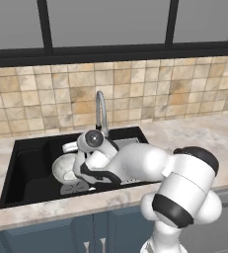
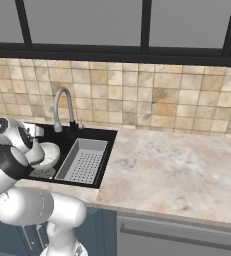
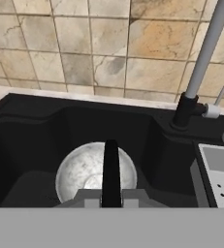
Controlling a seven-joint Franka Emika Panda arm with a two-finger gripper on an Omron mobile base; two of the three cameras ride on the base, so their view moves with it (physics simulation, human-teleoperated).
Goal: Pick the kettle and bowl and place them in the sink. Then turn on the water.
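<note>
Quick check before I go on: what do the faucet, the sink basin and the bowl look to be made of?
Curved gooseneck faucet: smooth silver-grey, probably brushed metal, on a black base. Black rectangular sink basin: matte and even, with soft highlights, possibly composite or coated metal. Round whitish-grey bowl in the basin: speckled, mottled inside, suggesting glazed ceramic or stoneware, though the render leaves it open.

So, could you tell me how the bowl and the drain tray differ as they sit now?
The bowl is round, while the drain tray is rectangular. The bowl is whitish with a smooth outside; the drain tray is grey and full of small holes. The bowl sits in the left part of the basin, and the drain tray fills the right part. Both lie inside the black sink.
</note>
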